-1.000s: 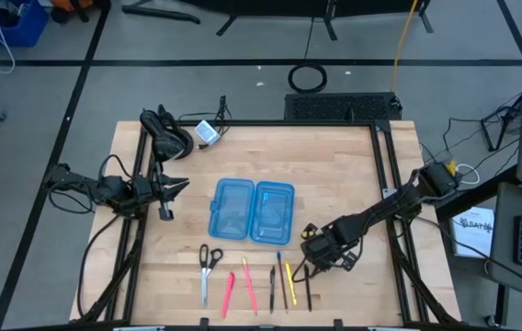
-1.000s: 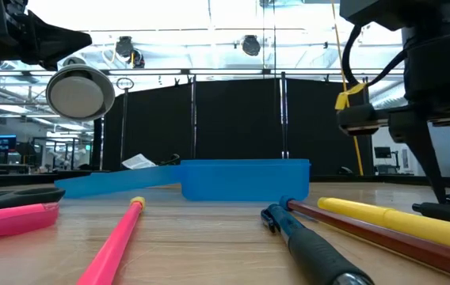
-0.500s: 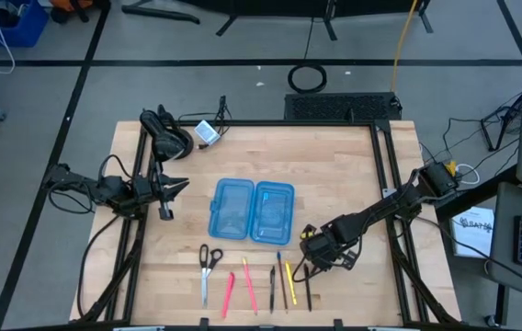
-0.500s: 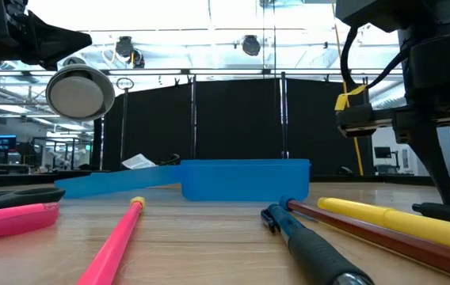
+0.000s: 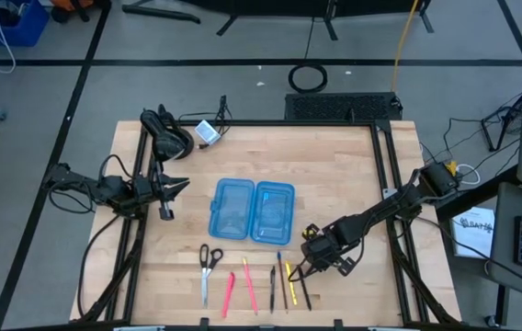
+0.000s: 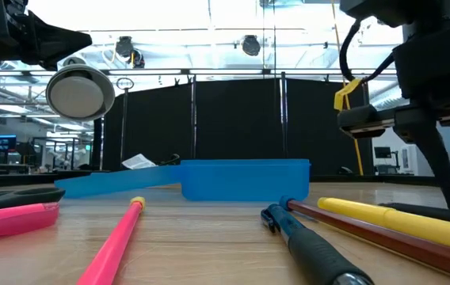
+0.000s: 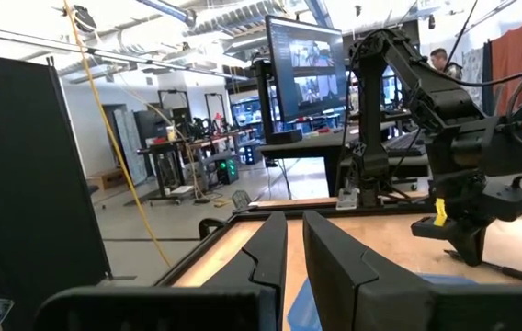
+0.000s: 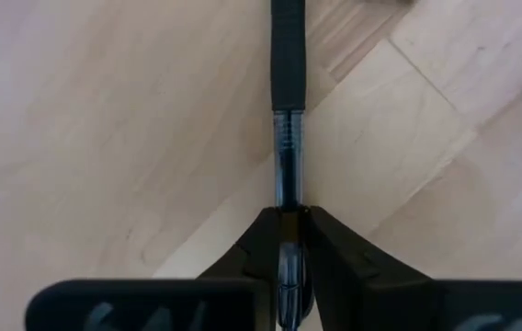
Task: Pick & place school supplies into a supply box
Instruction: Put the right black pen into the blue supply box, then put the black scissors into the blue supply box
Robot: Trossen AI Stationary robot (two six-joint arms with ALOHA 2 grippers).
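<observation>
While the translucent blue supply box (image 5: 252, 211) is lying open mid-desk (image 5: 353, 175), the right tool (image 5: 304, 269) is pinching a slim black pen (image 8: 287, 138) with a clear barrel, just beside the yellow pen (image 5: 289, 274).

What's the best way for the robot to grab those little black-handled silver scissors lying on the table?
From straight above, pinching across the closed blades just below the handles. The small black-handled silver scissors lie flat on the wood, so only a top approach gets the pincer around them. The handle loops are wider, and the pink pen lies close on one side.
</observation>
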